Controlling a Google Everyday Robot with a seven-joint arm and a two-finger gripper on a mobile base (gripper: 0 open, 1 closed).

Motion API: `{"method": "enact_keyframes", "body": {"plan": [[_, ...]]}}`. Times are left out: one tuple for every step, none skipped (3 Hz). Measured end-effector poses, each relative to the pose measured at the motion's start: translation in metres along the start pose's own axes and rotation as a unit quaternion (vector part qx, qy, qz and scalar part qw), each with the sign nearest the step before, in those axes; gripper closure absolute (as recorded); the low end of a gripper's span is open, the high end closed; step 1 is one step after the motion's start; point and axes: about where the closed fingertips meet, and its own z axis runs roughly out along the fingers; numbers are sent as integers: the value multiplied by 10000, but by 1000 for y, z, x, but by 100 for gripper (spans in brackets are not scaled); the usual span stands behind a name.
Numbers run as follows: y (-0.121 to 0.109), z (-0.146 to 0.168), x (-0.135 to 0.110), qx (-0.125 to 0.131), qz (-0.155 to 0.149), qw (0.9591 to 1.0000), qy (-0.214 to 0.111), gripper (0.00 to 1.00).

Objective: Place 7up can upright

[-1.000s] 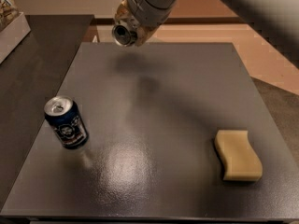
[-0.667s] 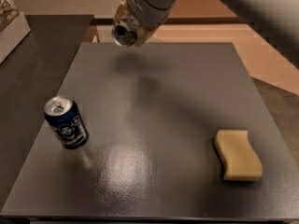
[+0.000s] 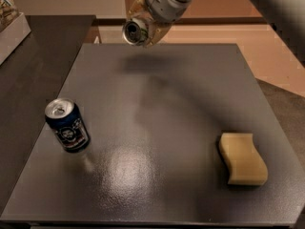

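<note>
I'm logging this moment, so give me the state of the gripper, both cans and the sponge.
gripper: shut on the 7up can, raised above the far edge of the table.
7up can: held in the air, tipped, one end facing the camera.
blue can: standing upright on the table, left side.
sponge: lying flat, right side.

Grey ribbed arm [image 3: 167, 0]; tan end effector [image 3: 138, 31] above table's [image 3: 167, 109] far edge.

Dark blue can [image 3: 67, 126] upright, table [image 3: 157, 104] left side. Yellow sponge [image 3: 242, 158] lying right side, well apart.
</note>
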Motion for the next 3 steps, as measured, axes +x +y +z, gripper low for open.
{"method": "enact_keyframes", "body": {"plan": [[6, -4, 4, -79, 403, 9975, -575, 100], [10, -13, 5, -50, 859, 9920, -927, 100], [9, -25, -1, 29, 1383, 9842, -1106, 100]]}}
